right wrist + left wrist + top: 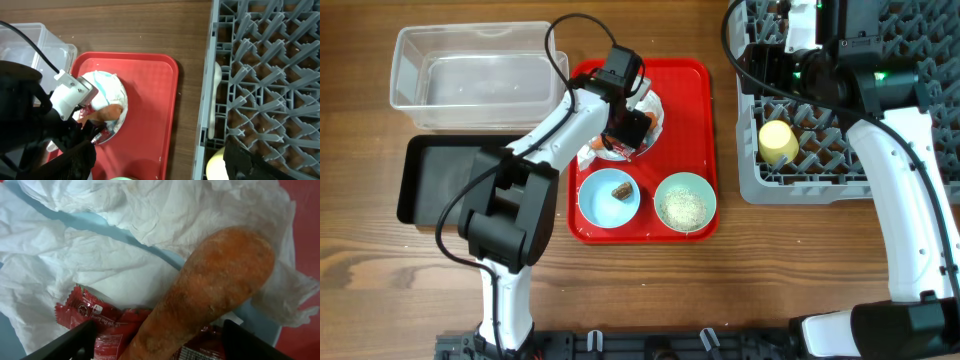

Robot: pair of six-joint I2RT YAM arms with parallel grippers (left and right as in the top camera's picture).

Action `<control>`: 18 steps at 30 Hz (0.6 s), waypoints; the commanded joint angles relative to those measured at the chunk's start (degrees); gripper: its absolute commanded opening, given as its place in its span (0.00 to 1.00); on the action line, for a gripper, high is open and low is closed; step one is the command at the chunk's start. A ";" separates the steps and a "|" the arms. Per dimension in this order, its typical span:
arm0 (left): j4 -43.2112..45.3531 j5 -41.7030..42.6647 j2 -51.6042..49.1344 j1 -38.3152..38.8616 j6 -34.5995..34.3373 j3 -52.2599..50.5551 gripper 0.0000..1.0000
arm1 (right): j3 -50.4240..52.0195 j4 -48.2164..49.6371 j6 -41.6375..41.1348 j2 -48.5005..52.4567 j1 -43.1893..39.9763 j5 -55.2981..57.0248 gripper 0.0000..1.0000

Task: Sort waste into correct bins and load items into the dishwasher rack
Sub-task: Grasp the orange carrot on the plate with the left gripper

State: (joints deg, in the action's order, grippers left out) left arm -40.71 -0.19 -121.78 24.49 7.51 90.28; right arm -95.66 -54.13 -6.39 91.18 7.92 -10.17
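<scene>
The orange carrot [215, 290] lies on the crumpled white tissue [100, 255] and the red printed wrapper [95, 317], all on the light blue plate [117, 90]. My left gripper [155, 345] is open, its fingers on either side of the carrot's middle; it also shows in the overhead view [625, 128]. My right gripper [160, 165] is open and empty above the left end of the dishwasher rack [850, 110]. The yellow cup [779, 142] sits in the rack. The light blue bowl [610, 195] holds the brown lump. The pale green bowl [685, 203] holds the rice grains.
The plate and both bowls stand on a red serving tray [680, 110]. The clear tub [475, 75] is at the back left, with the black tray [430, 180] in front of it. My left arm reaches over the black tray.
</scene>
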 commanded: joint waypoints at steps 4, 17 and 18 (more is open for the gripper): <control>0.04 -0.74 -1.79 0.15 1.27 0.37 0.60 | 0.26 -0.81 0.26 0.00 -0.13 1.44 0.85; 0.55 3.13 -3.54 0.15 1.07 0.37 0.25 | 0.33 -2.23 0.35 0.00 -0.13 2.95 0.86; 0.61 3.15 -3.54 0.15 1.07 0.37 0.23 | 0.33 -2.25 0.37 0.00 -0.13 2.95 0.86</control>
State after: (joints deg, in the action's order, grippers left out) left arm -40.18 1.54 -123.33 24.49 8.78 90.30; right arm -95.66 -56.23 -6.39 91.18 7.92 -8.58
